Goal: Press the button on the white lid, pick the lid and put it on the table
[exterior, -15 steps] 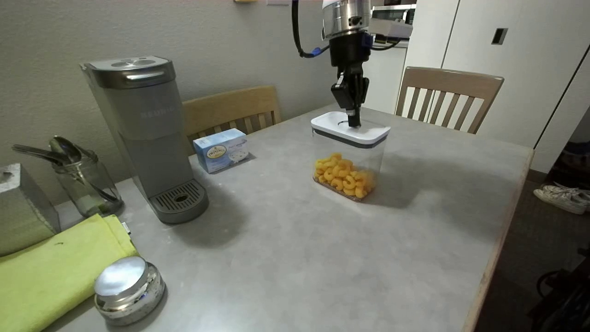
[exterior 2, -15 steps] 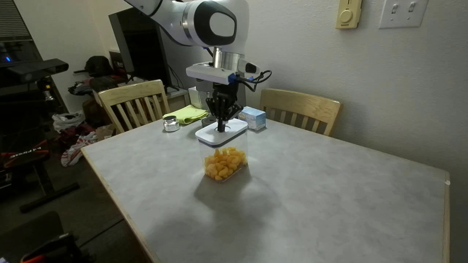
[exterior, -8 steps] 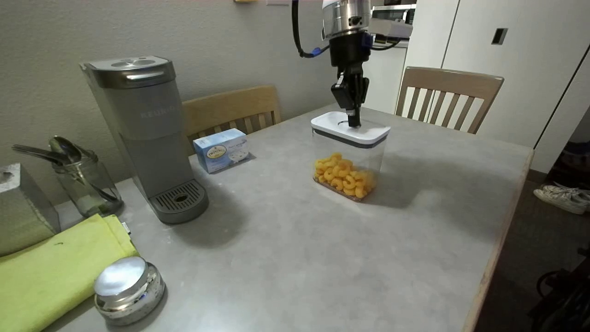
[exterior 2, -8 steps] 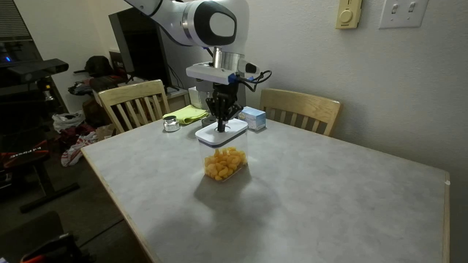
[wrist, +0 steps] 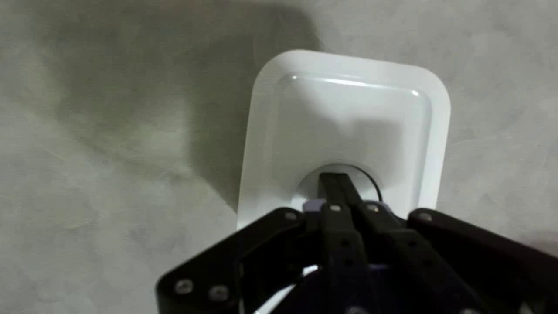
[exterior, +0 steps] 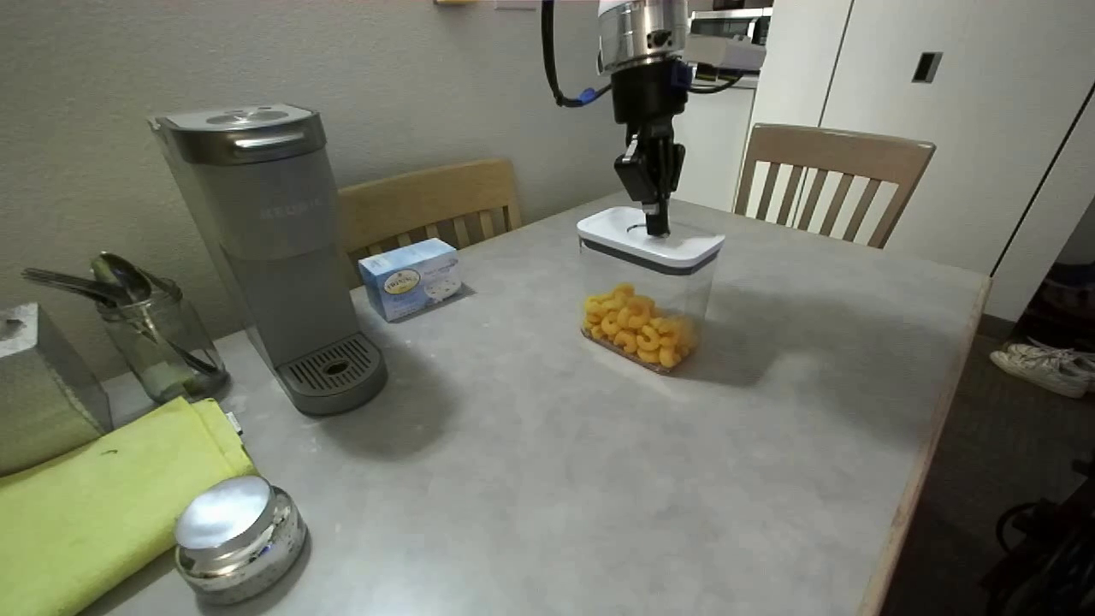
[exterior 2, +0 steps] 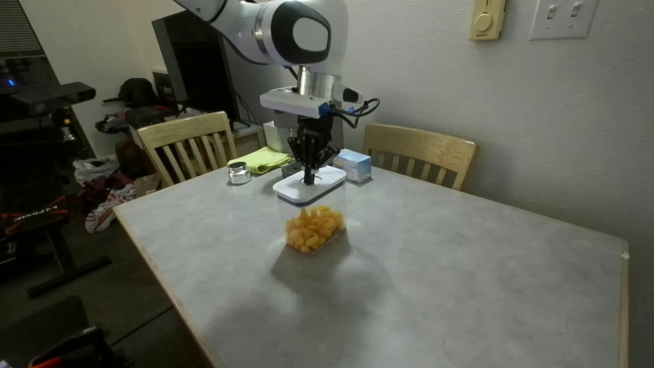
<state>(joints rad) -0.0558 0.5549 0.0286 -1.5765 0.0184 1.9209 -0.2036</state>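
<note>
1. Jaws together, I notice: in the wrist view the gripper reaches to the round button, right under the jaws, on the white lid.
2. In an exterior view, the white lid caps the clear container beneath the jaws; I'd push straight down, centred, so nothing tips.
3. In an exterior view, the grey table spreads below them. Whether the button's down I can't tell; I'd press fully, then ease up.

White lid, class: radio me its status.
Gripper shut at the button, press unconfirmed. White lid on the clear container. Nothing else seen atop the lid.
</note>
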